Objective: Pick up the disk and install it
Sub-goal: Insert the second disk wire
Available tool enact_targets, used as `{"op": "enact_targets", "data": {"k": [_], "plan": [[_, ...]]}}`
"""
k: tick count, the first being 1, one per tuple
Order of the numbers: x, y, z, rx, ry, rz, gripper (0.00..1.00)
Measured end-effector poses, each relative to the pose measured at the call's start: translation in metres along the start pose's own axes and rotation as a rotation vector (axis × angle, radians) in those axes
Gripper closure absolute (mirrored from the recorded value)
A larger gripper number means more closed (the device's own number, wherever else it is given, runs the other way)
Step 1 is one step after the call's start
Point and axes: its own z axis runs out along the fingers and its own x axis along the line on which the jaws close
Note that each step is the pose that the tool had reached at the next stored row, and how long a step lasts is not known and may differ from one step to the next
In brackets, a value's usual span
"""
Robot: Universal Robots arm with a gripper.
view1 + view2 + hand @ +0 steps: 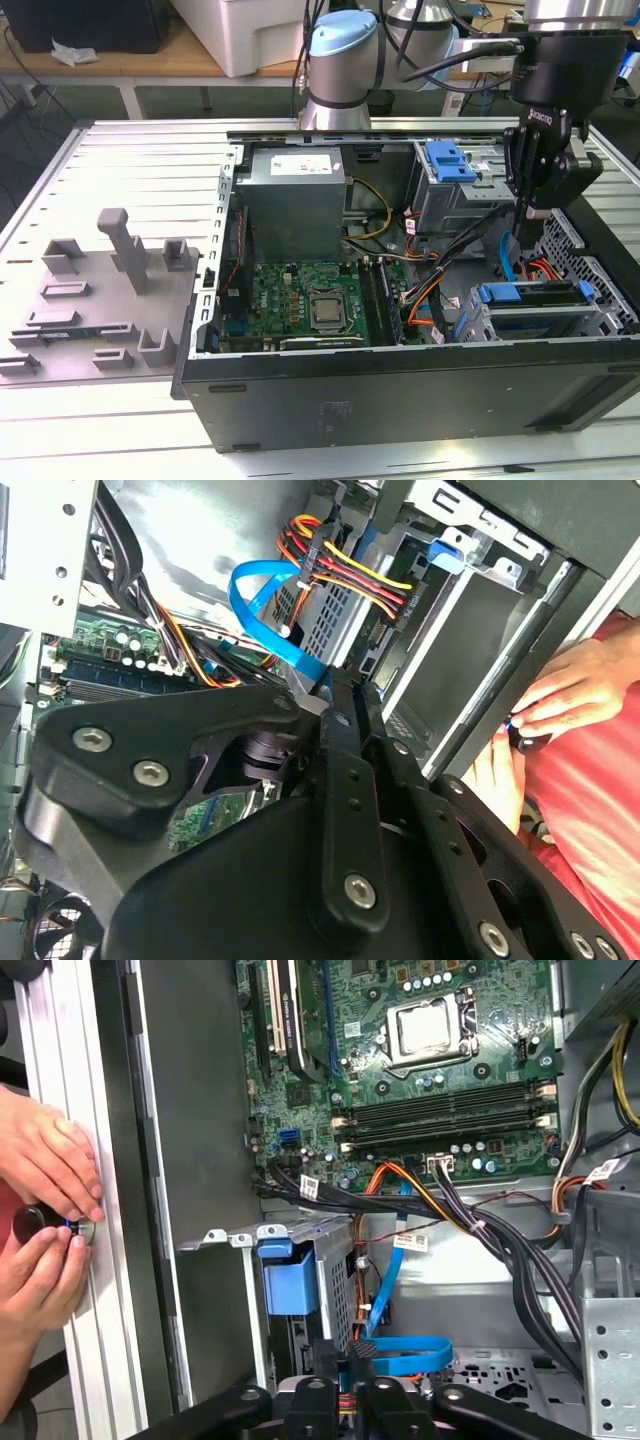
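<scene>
The disk (530,296) sits in the drive cage (600,318) at the end of the computer case (400,400) on the exterior view's right. It shows a blue carrier bracket edge over a thin silver body, and its label face is hidden inside the cage. The gripper (529,210) hangs just above that cage, holding nothing visible; it is nearly closed

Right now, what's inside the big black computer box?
Inside the computer case sit a green motherboard, a grey power supply, colourful cables and a blue-framed disk. The gripper covers what's beneath it.
</scene>
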Motion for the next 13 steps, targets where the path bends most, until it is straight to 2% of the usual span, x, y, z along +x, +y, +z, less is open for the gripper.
{"op": "enact_targets", "data": {"k": [4, 13], "plan": [[0.0, 0.0, 0.0, -0.0002, 0.0118, -0.001, 0.84], [0.0, 0.0001, 0.0, 0.0001, 0.0137, -0.001, 0.84]]}}
